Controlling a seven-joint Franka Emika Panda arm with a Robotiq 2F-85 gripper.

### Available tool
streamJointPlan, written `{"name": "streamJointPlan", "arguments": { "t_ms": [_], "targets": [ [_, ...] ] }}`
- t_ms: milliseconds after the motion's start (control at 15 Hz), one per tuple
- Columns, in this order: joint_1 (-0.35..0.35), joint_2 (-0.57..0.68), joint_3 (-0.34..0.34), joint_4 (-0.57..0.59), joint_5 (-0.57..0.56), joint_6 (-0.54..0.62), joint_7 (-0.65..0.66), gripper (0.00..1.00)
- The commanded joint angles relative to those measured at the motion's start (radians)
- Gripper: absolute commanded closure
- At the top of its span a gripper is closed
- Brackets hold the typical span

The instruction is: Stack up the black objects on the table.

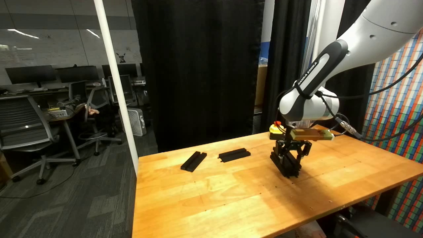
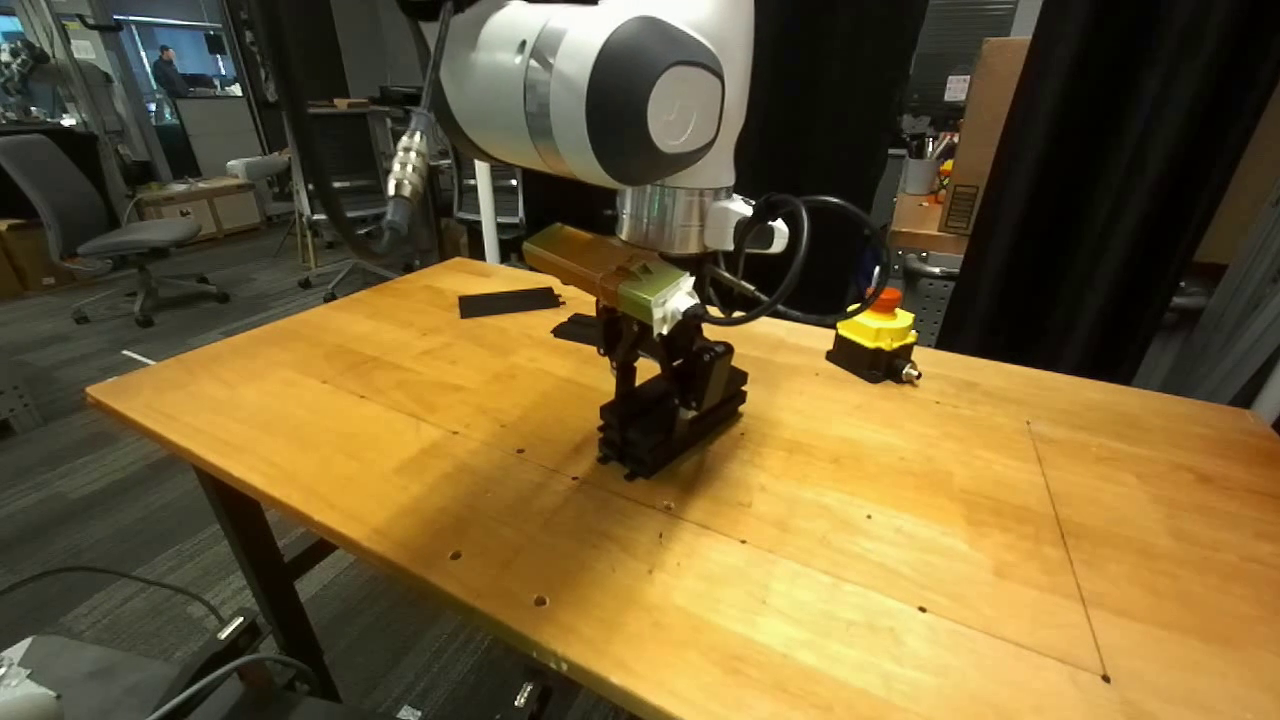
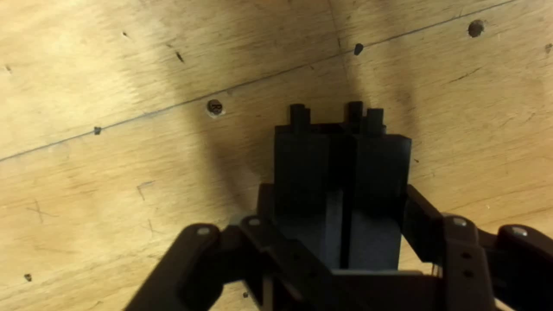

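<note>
Two flat black slabs lie apart on the wooden table [image 1: 205, 198]. In an exterior view they are the left slab [image 1: 197, 162] and the middle slab [image 1: 235, 156]; another exterior view shows one slab [image 2: 508, 302] plainly and one slab [image 2: 575, 330] partly behind the gripper. My gripper [image 2: 660, 398] points down over a stack of at least two black slabs [image 2: 640, 438]. In the wrist view, my gripper's fingers [image 3: 339, 207] press both long sides of the top slab [image 3: 302, 168]. The top slab appears to rest on the one beneath; small pegs stick out at its end.
A yellow-and-black box with a red button [image 2: 876, 332] stands near the table's back edge, behind the gripper. The white arm and its cables [image 2: 800, 270] hang above the stack. Black curtains [image 1: 201, 72] stand behind the table.
</note>
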Motion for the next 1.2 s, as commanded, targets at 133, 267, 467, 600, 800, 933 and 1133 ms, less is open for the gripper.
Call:
{"name": "streamJointPlan", "arguments": {
  "t_ms": [133, 267, 467, 600, 800, 933, 1133],
  "targets": [
    [0.000, 0.031, 0.007, 0.050, 0.034, -0.033, -0.034, 0.55],
    [0.000, 0.039, 0.008, 0.058, 0.034, -0.036, -0.037, 0.55],
    [-0.001, 0.048, 0.009, 0.069, 0.035, -0.039, -0.041, 0.55],
    [-0.001, 0.052, 0.010, 0.073, 0.035, -0.041, -0.042, 0.55],
    [-0.001, 0.059, 0.008, 0.079, 0.030, -0.051, -0.027, 0.07],
    [0.001, 0.061, 0.004, 0.080, 0.015, -0.056, -0.009, 0.02],
    [0.009, 0.046, -0.005, 0.077, -0.026, -0.060, 0.041, 0.00]
  ]
}}
